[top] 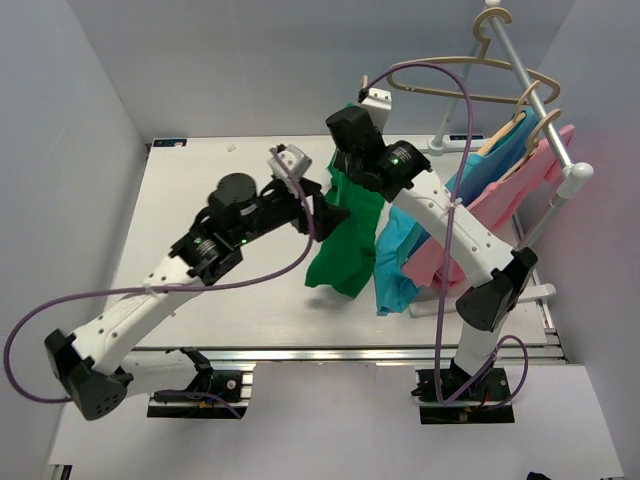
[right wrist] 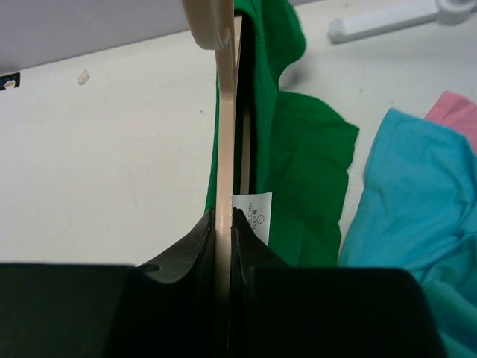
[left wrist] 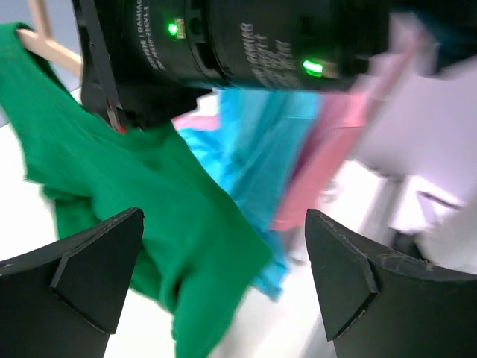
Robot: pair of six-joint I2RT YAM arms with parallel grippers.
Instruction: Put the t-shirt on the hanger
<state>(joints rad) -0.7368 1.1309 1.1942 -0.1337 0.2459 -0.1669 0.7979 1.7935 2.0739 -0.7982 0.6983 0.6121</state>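
Light blue shirt (top: 396, 258), pink shirt (top: 497, 205) on white rack (top: 546, 121), white table (top: 200, 170)

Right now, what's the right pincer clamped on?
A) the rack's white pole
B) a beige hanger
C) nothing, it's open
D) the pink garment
B: in the right wrist view the right pincer is closed on the thin edge of the beige hanger, with the green t-shirt draped right beside it.
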